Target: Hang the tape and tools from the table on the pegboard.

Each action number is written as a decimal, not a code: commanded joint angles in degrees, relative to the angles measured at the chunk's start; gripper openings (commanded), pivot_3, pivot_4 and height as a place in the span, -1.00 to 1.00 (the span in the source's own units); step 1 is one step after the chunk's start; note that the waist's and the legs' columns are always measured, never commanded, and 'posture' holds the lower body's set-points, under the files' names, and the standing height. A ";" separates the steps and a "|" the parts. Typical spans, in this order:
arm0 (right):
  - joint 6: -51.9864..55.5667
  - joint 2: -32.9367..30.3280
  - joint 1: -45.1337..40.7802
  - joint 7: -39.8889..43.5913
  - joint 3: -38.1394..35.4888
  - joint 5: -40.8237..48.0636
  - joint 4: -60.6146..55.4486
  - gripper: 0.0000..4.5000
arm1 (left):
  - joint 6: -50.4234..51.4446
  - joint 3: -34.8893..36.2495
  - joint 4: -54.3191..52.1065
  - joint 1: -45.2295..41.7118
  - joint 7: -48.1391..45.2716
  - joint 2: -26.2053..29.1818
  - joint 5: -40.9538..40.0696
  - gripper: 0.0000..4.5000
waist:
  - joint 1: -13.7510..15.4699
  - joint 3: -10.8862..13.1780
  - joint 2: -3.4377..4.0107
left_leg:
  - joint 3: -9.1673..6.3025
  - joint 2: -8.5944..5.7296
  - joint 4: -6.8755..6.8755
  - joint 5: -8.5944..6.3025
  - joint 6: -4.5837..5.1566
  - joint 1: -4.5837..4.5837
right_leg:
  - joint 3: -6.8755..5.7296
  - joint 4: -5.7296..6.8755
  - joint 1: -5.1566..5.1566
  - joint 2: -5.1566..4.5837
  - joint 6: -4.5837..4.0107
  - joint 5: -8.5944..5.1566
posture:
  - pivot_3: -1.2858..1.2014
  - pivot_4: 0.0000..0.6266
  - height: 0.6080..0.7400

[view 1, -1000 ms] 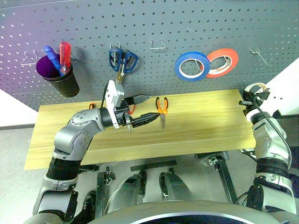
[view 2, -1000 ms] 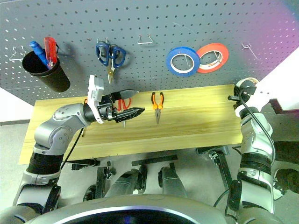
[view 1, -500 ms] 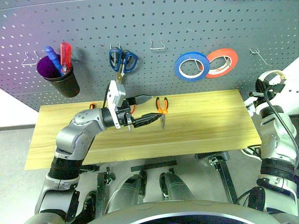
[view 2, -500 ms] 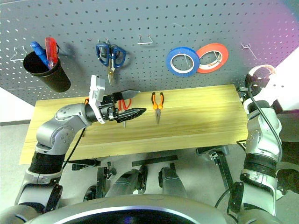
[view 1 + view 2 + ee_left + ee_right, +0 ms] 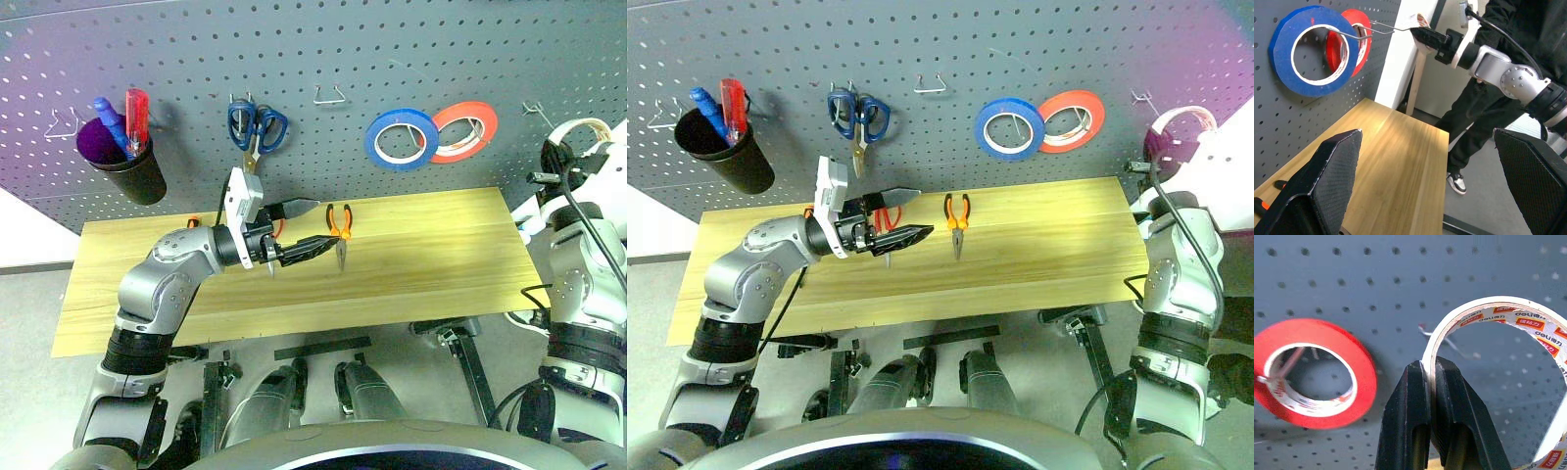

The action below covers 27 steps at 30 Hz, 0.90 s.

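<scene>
While right claw [image 5: 1431, 377] pinches thin cream tape ring [image 5: 1508, 313], perforated pegboard [image 5: 1376, 279] behind.

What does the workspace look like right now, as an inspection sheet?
Surface: wooden table, pliers lying on it.
Job's things: cream tape pinched by right gripper near an empty pegboard hook.
Clutter: blue roll, red roll, blue scissors hung; cup of screwdrivers.
Grippers: left gripper open, empty, over the table.
Cables: black cable along right arm.
Surroundings: person standing beside table.
</scene>
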 commanded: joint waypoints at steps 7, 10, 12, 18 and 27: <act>-5.48 -2.21 -8.62 3.35 1.49 -2.02 11.99 -0.99 | 0.55 0.32 -2.57 -0.18 0.81 -0.05 -0.86 1.00 | 0.09 0.00 0.00 | 0.01 0.00 0.03 0.00 0.02 0.00 | -0.01 0.00 0.01 0.00 0.00 0.00 | -0.12 -0.17 1.00; -8.22 -3.02 -11.21 4.45 1.74 -2.83 17.64 -0.99 | 0.87 0.66 -2.98 0.10 1.03 0.37 -0.99 1.00 | 0.15 0.00 0.00 | 0.01 0.00 0.03 0.00 0.03 0.00 | -0.01 0.01 0.01 0.00 0.00 0.00 | -0.11 -0.17 1.00; -10.18 -3.39 -12.76 5.15 2.01 -3.39 21.36 -0.99 | 1.04 0.78 -3.50 0.38 1.23 0.63 -0.92 1.00 | 0.16 0.00 0.00 | 0.02 0.00 0.03 0.00 0.03 0.00 | -0.02 0.00 0.02 0.00 0.00 0.00 | -0.10 -0.16 1.00; -16.11 -3.84 -18.34 6.79 3.61 -5.63 33.01 -0.99 | 1.90 0.94 -4.75 1.18 2.15 0.57 -1.33 1.00 | 0.06 0.00 0.00 | 0.03 0.01 0.06 -0.01 0.05 0.00 | -0.02 0.01 0.03 0.01 0.00 0.00 | -0.08 -0.16 1.00; -19.96 -3.76 -24.98 8.43 5.13 -7.23 44.56 -0.99 | 2.31 1.10 -6.00 1.91 3.02 0.81 -1.23 1.00 | 0.22 0.00 0.00 | 0.04 0.03 0.10 -0.01 0.05 0.00 | -0.02 0.06 0.02 0.01 0.00 0.00 | -0.07 -0.16 1.00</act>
